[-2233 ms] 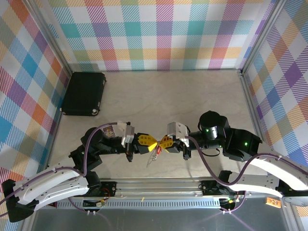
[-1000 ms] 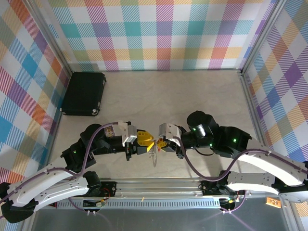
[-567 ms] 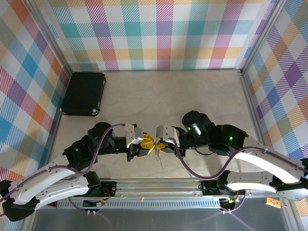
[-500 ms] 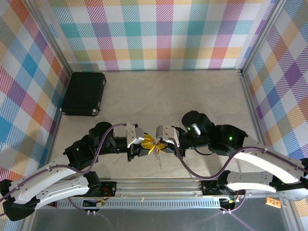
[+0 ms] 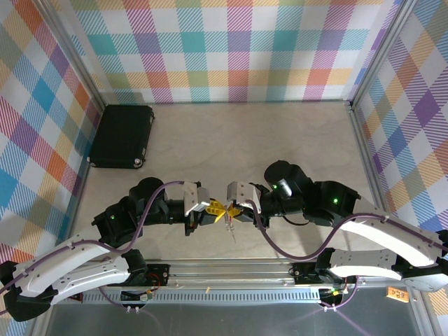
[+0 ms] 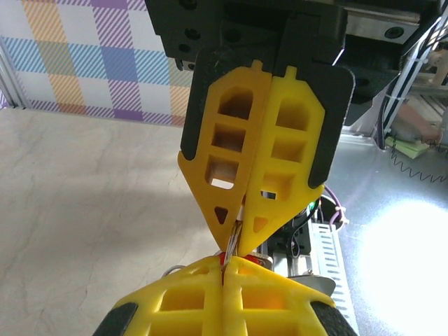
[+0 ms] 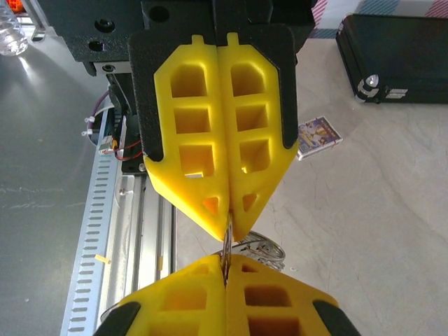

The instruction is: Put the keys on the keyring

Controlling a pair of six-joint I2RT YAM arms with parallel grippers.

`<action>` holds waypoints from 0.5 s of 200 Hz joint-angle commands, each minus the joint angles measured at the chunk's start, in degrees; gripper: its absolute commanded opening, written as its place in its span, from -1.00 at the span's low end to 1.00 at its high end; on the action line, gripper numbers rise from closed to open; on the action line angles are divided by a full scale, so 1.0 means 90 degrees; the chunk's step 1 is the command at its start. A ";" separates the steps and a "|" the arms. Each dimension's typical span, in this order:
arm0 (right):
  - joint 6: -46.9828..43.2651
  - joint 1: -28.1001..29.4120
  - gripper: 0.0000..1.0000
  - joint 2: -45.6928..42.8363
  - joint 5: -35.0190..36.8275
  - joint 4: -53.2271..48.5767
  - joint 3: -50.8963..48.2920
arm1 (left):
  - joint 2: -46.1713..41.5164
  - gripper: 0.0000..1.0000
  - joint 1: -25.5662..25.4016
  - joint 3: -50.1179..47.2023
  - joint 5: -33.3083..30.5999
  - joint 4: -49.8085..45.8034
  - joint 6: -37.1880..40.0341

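Two end effectors are meeting tip to tip at about 6 o'clock on the worktop (image 5: 231, 140), close to its near edge. Your left end effector (image 5: 213, 210) is reaching in from 9 o'clock and your right end effector (image 5: 235, 208) from 3 o'clock. From overhead you are seeing both sets of yellow fingers pressed together, with the tips nearly touching. In your left wrist view the left end effector (image 6: 225, 263) is showing no gap between its fingers. A sliver of the red key (image 6: 224, 258) is peeking out right at their seam, so it is pinching that key. The right end effector (image 6: 241, 238) is pointing down at it from 12 o'clock, with thin silver pieces running between the two tips. In your right wrist view the right end effector (image 7: 225, 262) is likewise clamping flat. It is gripping a thin wire of the keyring (image 7: 260, 249), whose loops are hanging just toward 3 o'clock of the tips. The left end effector (image 7: 229, 225) is bearing down on the same wire from 12 o'clock. Overhead, the keyring (image 5: 229, 227) is dangling below the joined tips toward 6 o'clock. A black case (image 5: 122, 135) is lying well apart at 10 o'clock, against the left wall.
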 commanded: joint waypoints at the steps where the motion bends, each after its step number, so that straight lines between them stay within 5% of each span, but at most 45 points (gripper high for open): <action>1: 0.0039 0.0042 -0.80 -0.0132 -0.0305 0.0247 0.0140 | -0.0320 -1.00 -0.0002 -0.0073 0.0046 0.1008 -0.0383; 100: 0.0666 0.0042 -0.66 -0.0823 -0.0648 0.1572 -0.0651 | -0.0327 -1.00 -0.0003 -0.0620 0.0689 0.2580 -0.1243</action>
